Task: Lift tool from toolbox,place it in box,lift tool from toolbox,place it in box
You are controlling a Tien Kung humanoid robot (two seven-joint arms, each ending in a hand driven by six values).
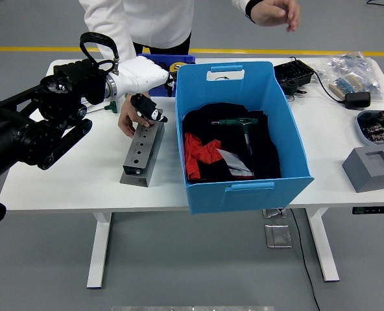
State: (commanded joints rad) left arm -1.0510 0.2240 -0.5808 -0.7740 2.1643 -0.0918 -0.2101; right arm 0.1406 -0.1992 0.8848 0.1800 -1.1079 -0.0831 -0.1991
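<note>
The grey metal drilled tool block (143,150) lies nearest on the white table (69,178). My left hand (146,97), black fingers curled and holding nothing, hovers over its far end beside a person's hand (130,120). 1 green T-handle tool (242,124) lies in the blue plastic box (263,188).

The table (69,181) is white, and on it stands a bright blue box (244,188) lined with black cloth (263,152) and a patch of red cloth (202,152), on which lies a dark green tool (240,122). The metal block (142,150) beside it is plain grey with a row of dark holes. The left hand (143,81) is white with black fingers (146,109) on a black arm (30,133), the person's sleeve (108,23) is white, and the floor (43,26) is grey with a yellow stripe (23,49).
</note>
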